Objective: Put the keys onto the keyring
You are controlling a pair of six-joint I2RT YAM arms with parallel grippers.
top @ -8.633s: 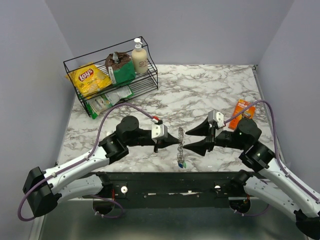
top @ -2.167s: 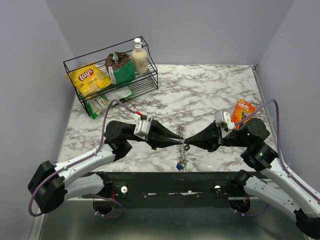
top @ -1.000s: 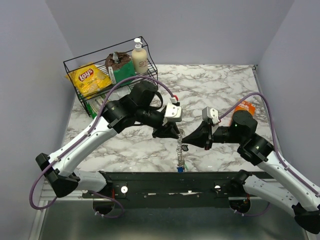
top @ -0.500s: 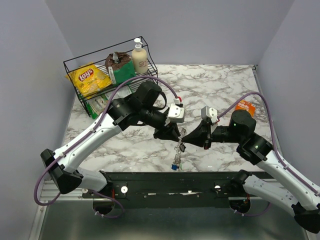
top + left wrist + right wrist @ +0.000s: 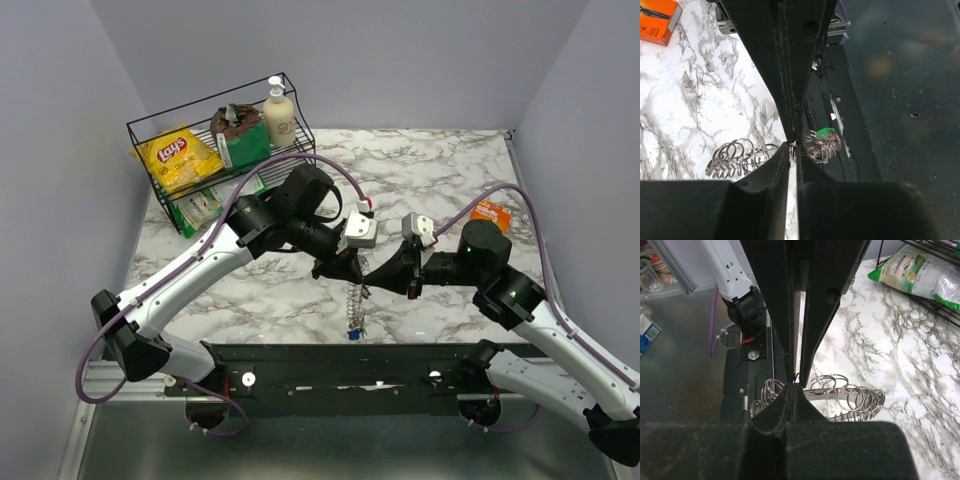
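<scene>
Clenching the keyring (image 5: 353, 300) at centre frame with my right end effector (image 5: 794, 385) — whether my left end effector (image 5: 792, 145) grips its coil I cannot tell — I'd part one coil gently.

- Ten o'clock: we see a black wire rack (image 5: 292, 162) holding a yellow Lay's crisp bag (image 5: 178, 157) and a cream pump bottle (image 5: 279, 115).
- Three o'clock: a small orange cardboard box (image 5: 488, 212).

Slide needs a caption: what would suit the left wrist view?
Close-up: left gripper pinches the coiled keyring, green key alongside.
</scene>
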